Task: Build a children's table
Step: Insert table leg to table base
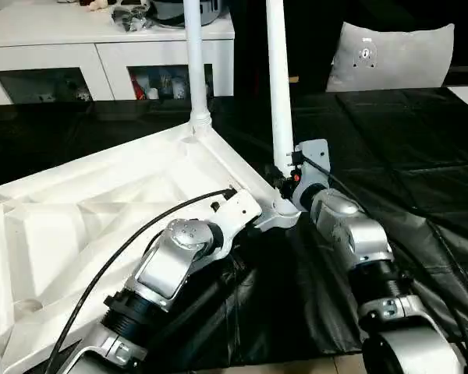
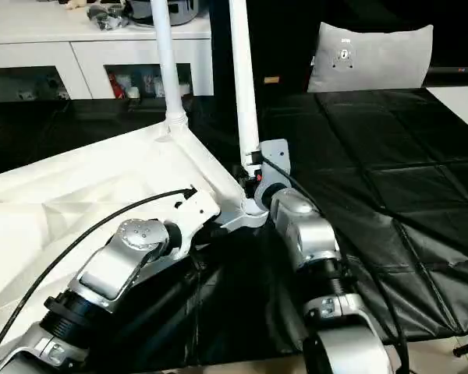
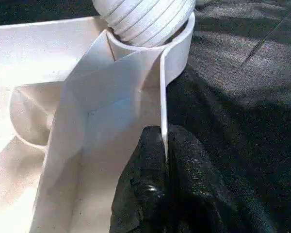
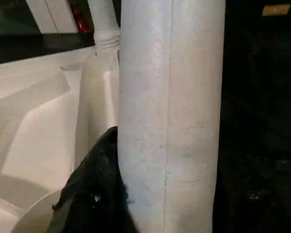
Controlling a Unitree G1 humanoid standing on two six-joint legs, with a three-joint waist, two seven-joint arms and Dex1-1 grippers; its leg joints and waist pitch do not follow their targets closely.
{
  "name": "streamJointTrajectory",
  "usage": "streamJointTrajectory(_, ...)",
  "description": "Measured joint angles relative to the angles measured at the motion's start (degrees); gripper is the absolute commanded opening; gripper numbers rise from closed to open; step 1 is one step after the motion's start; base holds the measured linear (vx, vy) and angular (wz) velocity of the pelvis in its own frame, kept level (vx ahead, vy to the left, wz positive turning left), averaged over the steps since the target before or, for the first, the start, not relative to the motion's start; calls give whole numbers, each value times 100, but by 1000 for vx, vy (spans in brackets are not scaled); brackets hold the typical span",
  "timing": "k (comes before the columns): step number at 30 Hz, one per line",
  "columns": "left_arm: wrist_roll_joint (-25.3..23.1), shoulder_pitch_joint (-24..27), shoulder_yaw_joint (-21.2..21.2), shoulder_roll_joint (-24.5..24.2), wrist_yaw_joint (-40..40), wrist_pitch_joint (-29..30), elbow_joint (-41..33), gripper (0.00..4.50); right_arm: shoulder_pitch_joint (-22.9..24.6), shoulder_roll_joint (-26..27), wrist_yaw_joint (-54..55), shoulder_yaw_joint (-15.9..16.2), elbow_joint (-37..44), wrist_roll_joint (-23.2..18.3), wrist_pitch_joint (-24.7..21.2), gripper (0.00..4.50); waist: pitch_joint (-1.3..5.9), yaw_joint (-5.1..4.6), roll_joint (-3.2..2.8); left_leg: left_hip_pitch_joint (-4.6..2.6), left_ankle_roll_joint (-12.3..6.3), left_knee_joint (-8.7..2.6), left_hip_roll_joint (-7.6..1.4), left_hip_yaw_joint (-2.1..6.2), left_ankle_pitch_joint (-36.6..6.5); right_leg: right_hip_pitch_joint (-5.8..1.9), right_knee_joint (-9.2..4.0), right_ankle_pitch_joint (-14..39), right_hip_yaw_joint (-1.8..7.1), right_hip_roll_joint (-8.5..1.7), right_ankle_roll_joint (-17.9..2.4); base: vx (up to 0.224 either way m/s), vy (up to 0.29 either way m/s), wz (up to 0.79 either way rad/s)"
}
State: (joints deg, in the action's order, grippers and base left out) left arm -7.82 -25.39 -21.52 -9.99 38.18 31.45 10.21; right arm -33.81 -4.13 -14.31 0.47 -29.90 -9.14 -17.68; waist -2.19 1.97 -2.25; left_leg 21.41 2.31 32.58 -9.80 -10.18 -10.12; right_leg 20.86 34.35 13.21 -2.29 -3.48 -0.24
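A white plastic table top (image 1: 101, 202) lies upside down on a black quilted mat (image 1: 398, 156), taking up the left and middle of the scene. Its underside is smooth and glossy, moulded into angular ribs and shallow hollows, with a thin raised rim around the edge. Two long white tubular legs stand upright from round corner sockets: the far leg (image 1: 196, 62) at the far corner, and the near leg (image 1: 279, 86) at the right corner, its base ringed with ridges where it enters the socket. The left gripper (image 3: 165, 194), with two black, grainy fingers, is clenched on the thin rim of the table top just beside the right corner socket. To its right, the right gripper (image 4: 123, 194) grasps the near leg low down, one black finger (image 4: 94, 194) pressed against the tube's matt surface. Two silver forearms reach in from the near edge. Far left stands a white cabinet (image 1: 101, 47) with dark glass doors; far right, a pale grey cushion (image 1: 390, 54).
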Motion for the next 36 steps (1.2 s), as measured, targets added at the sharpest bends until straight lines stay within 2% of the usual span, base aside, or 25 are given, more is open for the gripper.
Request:
streamJointTrajectory(2,-2,0,-36,-88,32,-119,0,0,57,26,-5,-12,-7,-7,224,187,-8,-4,-6,4,2,-5,0,0,1,10,0,0,0,0,1,0,0,0)
streamJointTrajectory(5,25,-51,-97,-349,156,-557,134,0,239,99,-210,-203,108,-307,658,187,-24,-3,-16,10,4,-18,-2,0,2,22,0,-4,-2,4,3,0,0,0)
streamJointTrajectory(6,50,-108,-74,-481,193,-823,269,0,328,119,-368,-250,227,-485,791,187,-43,-1,-46,23,12,-22,-4,0,7,35,1,-8,-4,5,8,0,0,0)
streamJointTrajectory(9,85,-217,38,-718,357,-1324,541,0,475,108,-653,-370,532,-673,955,187,-50,-1,-60,90,31,-20,-11,1,28,104,17,-20,-6,12,10,0,0,0)
streamJointTrajectory(12,117,-228,194,-875,453,-1578,695,0,605,-24,-777,-581,661,-741,992,187,-50,-12,-60,106,-2,-16,-16,1,48,118,16,-20,-10,16,11,0,0,0)
streamJointTrajectory(14,291,-216,376,-964,679,-1603,732,55,795,-82,-1023,-741,863,-1001,990,187,-60,-6,-77,126,-10,-12,-16,0,44,135,18,-20,-9,16,11,0,0,0)
streamJointTrajectory(17,595,-213,535,-1000,960,-1667,679,58,843,-237,-1355,-730,1083,-1175,948,187,-67,26,-90,192,-20,26,-18,2,39,202,69,-14,-10,14,1,0,0,0)
streamJointTrajectory(19,771,-217,603,-1001,1092,-1708,609,86,843,-307,-1519,-701,1168,-1216,934,187,-66,74,-92,198,-26,46,-23,2,35,207,85,-13,-14,14,-1,0,0,0)
streamJointTrajectory(20,841,-219,621,-1001,1156,-1734,595,86,843,-327,-1593,-678,1177,-1271,921,187,-67,94,-93,199,-26,54,-25,2,35,206,91,-13,-15,14,-1,0,0,0)
streamJointTrajectory(22,1266,-223,800,-873,1412,-1705,532,103,844,-454,-1924,-681,1212,-1492,678,187,-70,144,-98,200,-29,77,-26,2,37,200,97,-14,-13,11,-1,0,0,0)
streamJointTrajectory(25,1999,-376,1210,-603,1675,-1448,325,135,894,-671,-2552,-679,1557,-1910,76,187,-75,231,-104,197,-39,113,-27,2,38,183,112,-24,-13,6,-12,0,0,0)
streamJointTrajectory(27,2364,-702,1604,-268,1504,-1090,317,139,914,-822,-2911,-665,1744,-2216,-261,187,-77,302,-103,196,-35,132,-27,1,36,179,128,-34,-12,3,-27,0,0,0)
streamJointTrajectory(28,2580,-929,1817,-96,1342,-885,309,159,916,-861,-3081,-637,1837,-2335,-434,187,-77,316,-102,183,-33,135,-26,-2,38,170,131,-41,-10,0,-38,0,0,0)
streamJointTrajectory(31,3391,-1336,2389,363,966,-354,325,177,969,-1086,-3452,-413,2022,-2477,-720,187,-81,317,-98,145,-33,142,-24,-4,39,130,131,-46,-9,-3,-43,0,0,0)
streamJointTrajectory(34,3934,-1414,2518,565,915,-89,285,198,977,-1144,-3638,-266,2069,-2489,-866,187,-83,299,-94,129,-33,143,-23,-4,41,119,130,-51,-5,-3,-39,0,0,0)
streamJointTrajectory(36,4054,-1401,2505,685,907,56,265,219,978,-1208,-3730,-199,2094,-2486,-974,187,-85,309,-91,132,-34,143,-24,-2,42,120,130,-52,-9,-3,-37,0,0,0)
